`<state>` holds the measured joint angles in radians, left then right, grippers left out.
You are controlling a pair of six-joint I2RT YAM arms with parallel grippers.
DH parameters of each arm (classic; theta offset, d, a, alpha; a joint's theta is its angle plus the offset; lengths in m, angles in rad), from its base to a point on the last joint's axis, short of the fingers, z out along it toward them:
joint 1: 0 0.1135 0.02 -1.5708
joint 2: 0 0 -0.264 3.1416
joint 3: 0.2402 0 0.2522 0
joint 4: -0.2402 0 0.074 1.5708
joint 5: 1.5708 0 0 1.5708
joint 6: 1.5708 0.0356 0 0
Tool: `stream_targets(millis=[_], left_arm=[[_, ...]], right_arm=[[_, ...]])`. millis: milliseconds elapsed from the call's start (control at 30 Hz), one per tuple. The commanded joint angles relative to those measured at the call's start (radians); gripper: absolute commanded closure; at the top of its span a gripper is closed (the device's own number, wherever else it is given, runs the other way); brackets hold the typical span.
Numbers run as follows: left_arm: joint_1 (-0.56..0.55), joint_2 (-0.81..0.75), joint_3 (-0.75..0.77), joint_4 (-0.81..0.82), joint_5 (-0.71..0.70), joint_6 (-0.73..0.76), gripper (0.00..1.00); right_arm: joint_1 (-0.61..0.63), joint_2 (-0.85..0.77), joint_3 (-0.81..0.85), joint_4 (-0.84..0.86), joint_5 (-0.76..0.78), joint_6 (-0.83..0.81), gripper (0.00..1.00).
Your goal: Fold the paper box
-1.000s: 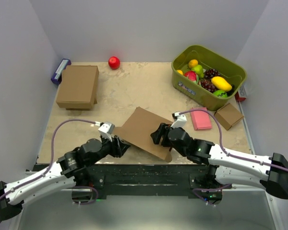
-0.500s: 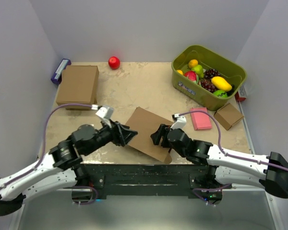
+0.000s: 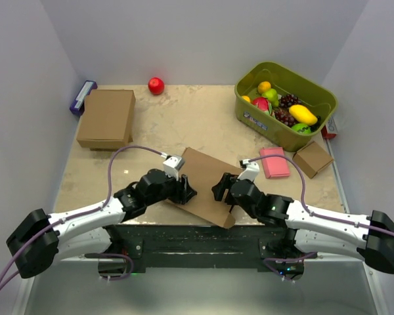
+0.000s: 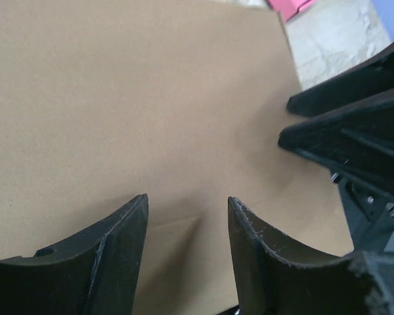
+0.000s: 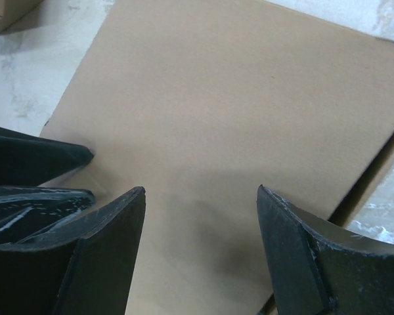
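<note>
- While the flat, brown, corrugated-cardboard paper box (image 3: 207,182) lies skewed at the near middle of the pale stone-patterned table (image 3: 184,125), the left pincer (image 3: 186,190) sits at its left side and the right pincer (image 3: 220,190) at its right. Both have their jaws parted and grip nothing.
- The two pincers face each other closely over one panel, so if both advance their fingers could collide.
- The sheet is unheld, so a sideways push would probably slide it towards the table's near edge rather than raise a flap.
- Only the overhead view shows the box's whole outline.
- The left wrist view shows a faint crease in the paper box (image 4: 138,118) just ahead of the left pincer (image 4: 187,203).
- The right wrist view shows a lower cardboard strip beside the panel of the paper box (image 5: 236,118), past the right pincer (image 5: 200,193).
- No view settles whether the fingertips touch the cardboard.
</note>
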<state>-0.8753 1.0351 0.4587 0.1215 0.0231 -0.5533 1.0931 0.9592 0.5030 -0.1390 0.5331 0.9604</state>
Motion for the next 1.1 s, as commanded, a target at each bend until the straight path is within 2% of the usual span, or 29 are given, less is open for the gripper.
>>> stream_targets(millis=[0, 200, 400, 600, 767, 933, 1067], left_arm=[[0.007, 0.017, -0.061, 0.151, 0.035, 0.007, 0.44], [0.012, 0.011, -0.117, 0.179, 0.043, -0.007, 0.43], [0.029, 0.066, -0.121, 0.222, 0.101, -0.017, 0.41], [0.029, 0.071, -0.138, 0.242, 0.100, -0.031, 0.41], [0.030, 0.049, -0.065, 0.184, 0.100, 0.004, 0.37], [0.068, 0.033, 0.069, 0.104, 0.107, 0.056, 0.27], [0.150, 0.019, 0.129, 0.053, 0.153, 0.098, 0.23]], right_arm=[[0.004, -0.011, -0.015, -0.040, 0.036, 0.027, 0.28], [0.004, -0.005, -0.024, -0.042, 0.030, 0.041, 0.26], [0.004, 0.021, -0.026, -0.031, -0.008, 0.049, 0.18], [0.005, 0.016, -0.037, -0.030, -0.016, 0.077, 0.17], [0.005, -0.002, 0.012, -0.045, -0.012, 0.035, 0.15], [-0.015, 0.019, 0.184, -0.146, 0.065, -0.080, 0.04], [-0.145, 0.039, 0.262, -0.169, -0.010, -0.176, 0.04]])
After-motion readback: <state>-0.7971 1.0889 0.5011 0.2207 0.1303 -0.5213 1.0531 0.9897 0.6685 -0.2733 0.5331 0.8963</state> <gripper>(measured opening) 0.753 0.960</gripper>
